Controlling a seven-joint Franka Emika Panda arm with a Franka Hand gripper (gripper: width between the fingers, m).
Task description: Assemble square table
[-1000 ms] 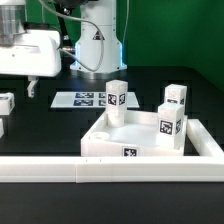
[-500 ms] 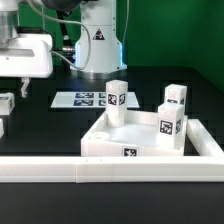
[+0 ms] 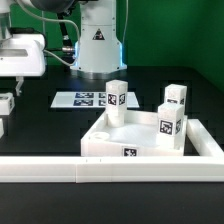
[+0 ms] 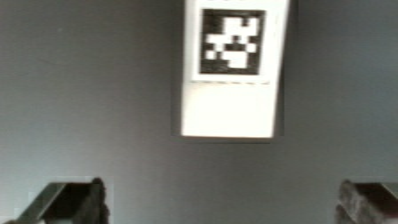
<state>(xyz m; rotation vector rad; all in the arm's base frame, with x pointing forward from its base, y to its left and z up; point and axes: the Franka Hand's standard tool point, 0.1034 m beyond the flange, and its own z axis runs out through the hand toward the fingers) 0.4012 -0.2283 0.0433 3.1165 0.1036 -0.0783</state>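
Observation:
The square table's white slab point(image 3: 104, 141) lies rim-up at the middle right, a tag on its near edge. Three white tagged legs stand upright in it: one at the far left corner point(image 3: 117, 95), one at the far right point(image 3: 177, 97), one nearer on the right point(image 3: 168, 126). A loose leg point(image 3: 5, 103) lies at the exterior view's left edge. My gripper point(image 3: 15, 90) hangs open just above it. In the wrist view this leg point(image 4: 231, 75) lies lengthwise ahead of my gripper point(image 4: 221, 205), and both fingers point(image 4: 71, 203) are wide apart with nothing between them.
The marker board point(image 3: 84, 99) lies flat behind the slab. A long white border rail point(image 3: 110, 171) runs along the front and up the right side. Another white piece point(image 3: 1, 127) shows partly at the left edge. The robot's base point(image 3: 97, 45) stands at the back.
My gripper has moved toward the exterior view's left, coming over the loose leg at the left edge. Its jaws stayed open. The slab and its legs have not moved.

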